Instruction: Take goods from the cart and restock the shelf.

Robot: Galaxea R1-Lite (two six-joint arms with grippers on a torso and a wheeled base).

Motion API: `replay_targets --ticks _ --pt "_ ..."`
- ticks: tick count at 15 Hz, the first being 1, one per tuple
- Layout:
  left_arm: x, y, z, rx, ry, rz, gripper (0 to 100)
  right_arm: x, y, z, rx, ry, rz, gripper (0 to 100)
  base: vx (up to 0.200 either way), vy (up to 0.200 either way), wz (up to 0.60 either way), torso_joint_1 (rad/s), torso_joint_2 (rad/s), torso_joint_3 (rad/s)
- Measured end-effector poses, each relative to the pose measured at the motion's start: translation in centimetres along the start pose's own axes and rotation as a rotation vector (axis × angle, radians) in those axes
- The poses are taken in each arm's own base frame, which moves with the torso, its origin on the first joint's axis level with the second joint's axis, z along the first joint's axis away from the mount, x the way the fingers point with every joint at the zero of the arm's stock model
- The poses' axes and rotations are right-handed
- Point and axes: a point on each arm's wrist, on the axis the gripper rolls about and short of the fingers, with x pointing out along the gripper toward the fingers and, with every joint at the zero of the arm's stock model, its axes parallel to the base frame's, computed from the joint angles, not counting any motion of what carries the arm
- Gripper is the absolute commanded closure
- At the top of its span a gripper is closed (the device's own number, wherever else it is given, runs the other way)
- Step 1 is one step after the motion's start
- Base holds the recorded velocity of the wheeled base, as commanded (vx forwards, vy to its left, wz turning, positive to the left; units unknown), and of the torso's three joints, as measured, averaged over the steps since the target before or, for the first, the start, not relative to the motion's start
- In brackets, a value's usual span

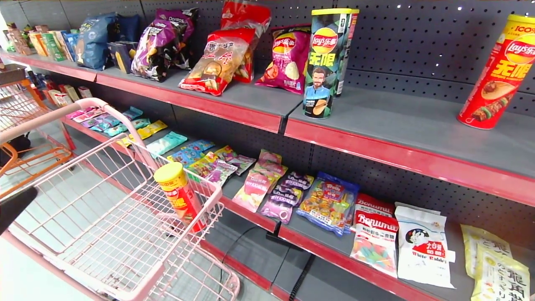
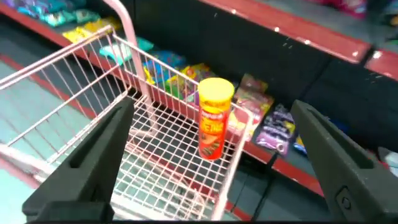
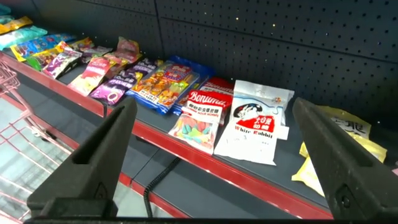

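Observation:
A red chip can (image 1: 180,196) with a yellow lid stands upright in the far corner of the pink wire cart (image 1: 121,144), leaning near its rim. In the left wrist view that can (image 2: 213,118) appears between the fingers of my left gripper (image 2: 211,109), which is open above the cart basket (image 2: 74,99) and well short of the can. My right gripper (image 3: 214,104) is open with nothing in it, out in front of the lower shelf (image 3: 186,146). The upper shelf (image 1: 397,121) holds a dark green can (image 1: 326,62) and a red can (image 1: 497,71).
Chip bags (image 1: 217,58) stand along the upper shelf to the left of the cans. Candy packets (image 1: 330,200) and a white bag (image 3: 255,121) lie on the lower shelf. An orange cart (image 1: 25,138) stands at the far left. A black cable (image 3: 155,180) lies under the lower shelf.

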Motion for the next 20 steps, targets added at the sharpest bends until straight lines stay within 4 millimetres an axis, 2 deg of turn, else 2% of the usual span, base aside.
replay_targets --ticks 1,3,5,7,9,12,18,20 --pt "2.7 0.1 0.2 -0.001 0.031 0.004 0 0.0 0.0 0.0 -0.001 0.0 0.0 0 0.0 0.0 0.0 0.0 0.0 0.0" --pt "8.0 0.5 -1.0 0.0 0.105 0.0 0 0.0 0.0 0.0 -0.002 0.0 0.0 0 0.0 0.0 0.0 0.0 0.0 0.0" --pt "11.8 1.0 -3.3 0.005 0.174 -0.005 0 0.0 0.0 0.0 -0.003 0.0 0.0 0 0.0 0.0 0.0 0.0 0.0 0.0" --pt "14.7 1.2 -5.8 0.009 0.235 -0.029 0 0.0 0.0 0.0 -0.004 0.0 -0.001 0 0.0 0.0 0.0 0.0 0.0 0.0" --pt "16.9 0.9 -8.0 0.016 0.277 -0.063 0 0.0 0.0 0.0 -0.003 0.0 -0.001 0 0.0 0.0 0.0 0.0 0.0 0.0" --pt "19.4 0.7 -10.4 0.044 0.287 -0.09 0 0.0 0.0 0.0 -0.004 0.0 -0.001 0 0.0 0.0 0.0 0.0 0.0 0.0" --pt "23.1 1.1 -14.0 0.096 0.246 -0.131 0 0.0 0.0 0.0 -0.003 0.0 -0.001 0 0.0 0.0 0.0 0.0 0.0 0.0" --pt "24.2 1.0 -14.7 0.097 0.251 -0.139 0 0.0 0.0 0.0 -0.004 0.0 -0.001 0 0.0 0.0 0.0 0.0 0.0 0.0"
